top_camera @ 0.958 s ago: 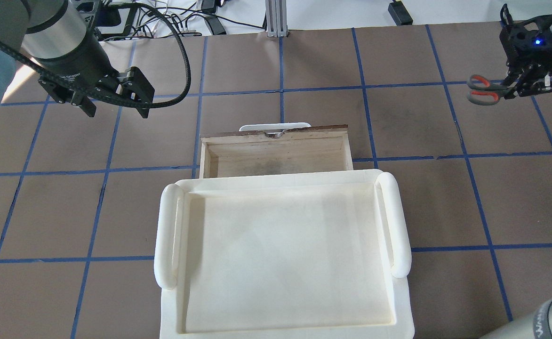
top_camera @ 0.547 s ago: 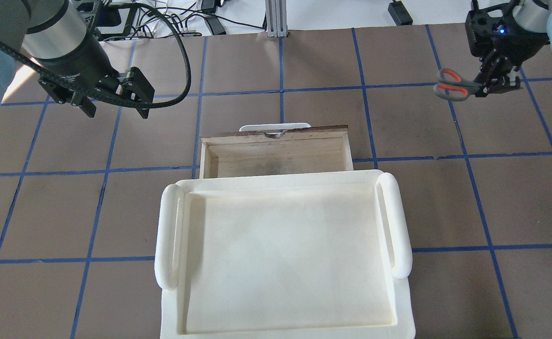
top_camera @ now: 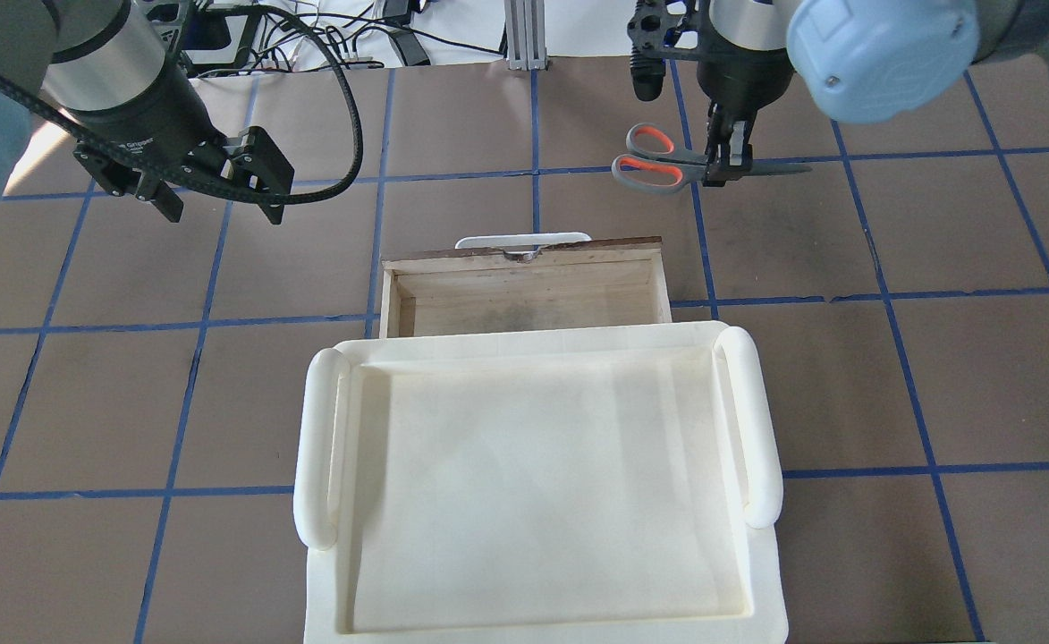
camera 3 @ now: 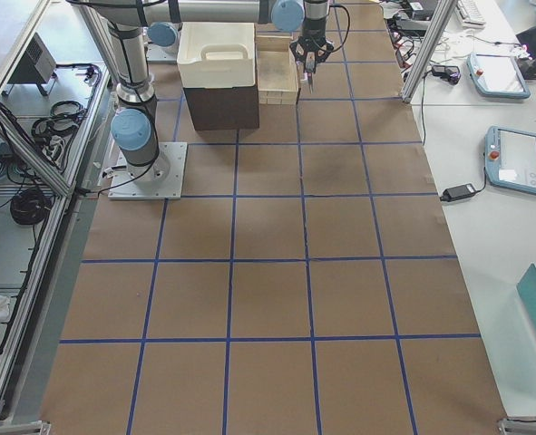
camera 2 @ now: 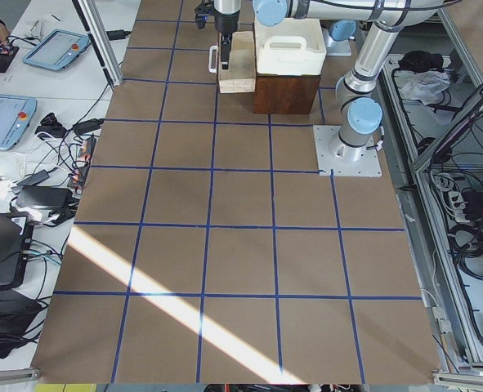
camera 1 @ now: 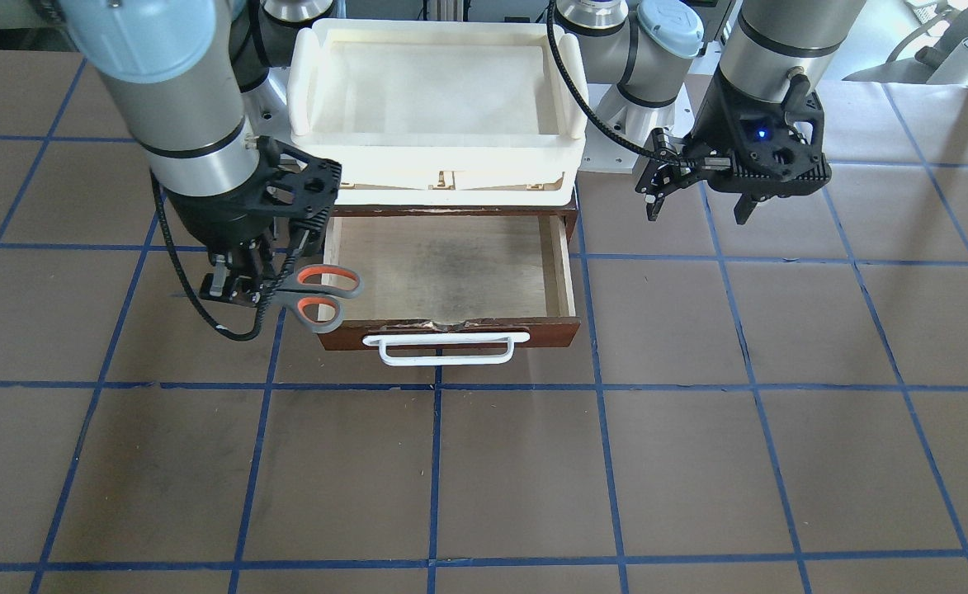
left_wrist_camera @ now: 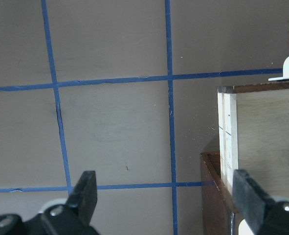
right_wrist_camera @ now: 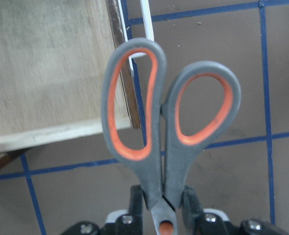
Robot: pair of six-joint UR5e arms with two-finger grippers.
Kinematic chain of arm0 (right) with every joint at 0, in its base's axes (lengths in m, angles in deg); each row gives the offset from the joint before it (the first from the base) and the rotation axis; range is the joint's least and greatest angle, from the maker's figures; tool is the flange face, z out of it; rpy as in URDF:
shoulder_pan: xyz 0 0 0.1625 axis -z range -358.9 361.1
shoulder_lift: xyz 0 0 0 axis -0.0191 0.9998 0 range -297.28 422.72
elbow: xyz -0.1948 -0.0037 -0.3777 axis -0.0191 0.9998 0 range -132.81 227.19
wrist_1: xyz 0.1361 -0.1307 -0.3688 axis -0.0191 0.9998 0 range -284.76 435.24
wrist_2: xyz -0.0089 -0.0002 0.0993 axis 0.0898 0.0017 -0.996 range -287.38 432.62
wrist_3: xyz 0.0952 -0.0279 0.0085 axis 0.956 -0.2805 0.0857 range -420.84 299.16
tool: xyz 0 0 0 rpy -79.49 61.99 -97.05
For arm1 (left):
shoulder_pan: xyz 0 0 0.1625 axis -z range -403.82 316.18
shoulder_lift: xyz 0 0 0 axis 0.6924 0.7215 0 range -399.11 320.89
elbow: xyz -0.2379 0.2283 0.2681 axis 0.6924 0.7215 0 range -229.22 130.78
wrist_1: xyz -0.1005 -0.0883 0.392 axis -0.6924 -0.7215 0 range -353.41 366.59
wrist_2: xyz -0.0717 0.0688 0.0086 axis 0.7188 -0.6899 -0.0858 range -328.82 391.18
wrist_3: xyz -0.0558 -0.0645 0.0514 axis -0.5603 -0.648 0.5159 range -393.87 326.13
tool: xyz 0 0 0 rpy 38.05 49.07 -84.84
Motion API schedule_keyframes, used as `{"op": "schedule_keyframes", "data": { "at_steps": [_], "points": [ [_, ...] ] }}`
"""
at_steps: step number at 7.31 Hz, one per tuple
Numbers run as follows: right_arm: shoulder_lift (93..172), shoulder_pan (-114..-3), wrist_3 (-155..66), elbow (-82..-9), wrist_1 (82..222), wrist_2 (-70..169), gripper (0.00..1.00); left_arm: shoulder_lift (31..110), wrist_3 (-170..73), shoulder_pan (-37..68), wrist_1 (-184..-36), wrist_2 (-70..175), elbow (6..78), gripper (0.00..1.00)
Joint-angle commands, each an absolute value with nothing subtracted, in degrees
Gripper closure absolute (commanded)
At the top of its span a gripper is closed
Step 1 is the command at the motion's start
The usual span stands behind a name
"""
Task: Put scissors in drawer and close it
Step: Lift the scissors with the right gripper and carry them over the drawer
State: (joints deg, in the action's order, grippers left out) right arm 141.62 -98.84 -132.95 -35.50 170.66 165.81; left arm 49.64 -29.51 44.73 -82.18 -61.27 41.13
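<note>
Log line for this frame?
right claw: shut on scissors, near drawer front corner | left claw: open, empty | drawer: open, empty

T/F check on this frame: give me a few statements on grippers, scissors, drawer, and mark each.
1. The right gripper is shut on the scissors. True.
2. The scissors lie inside the drawer. False: they are held in the air near the drawer's front corner, and nothing lies in the drawer.
3. The drawer is pulled open. True.
4. The left gripper grips the drawer. False: it is open, holds nothing and hangs off to the drawer's side.
5. A cream-white tray sits on top of the unit that houses the drawer. True.
</note>
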Motion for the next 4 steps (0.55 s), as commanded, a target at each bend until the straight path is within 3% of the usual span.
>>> {"op": "schedule_keyframes", "data": {
  "at_steps": [1,4],
  "points": [
    [139.63,-107.24,-123.20,-35.25,171.21,166.40,1.00,49.66,-29.48,44.77,-82.18,-61.28,41.13,0.00],
    [137.17,-114.38,-119.82,-37.17,174.11,166.22,1.00,49.66,-29.56,44.77,-82.18,-61.28,41.13,0.00]
  ]
}}
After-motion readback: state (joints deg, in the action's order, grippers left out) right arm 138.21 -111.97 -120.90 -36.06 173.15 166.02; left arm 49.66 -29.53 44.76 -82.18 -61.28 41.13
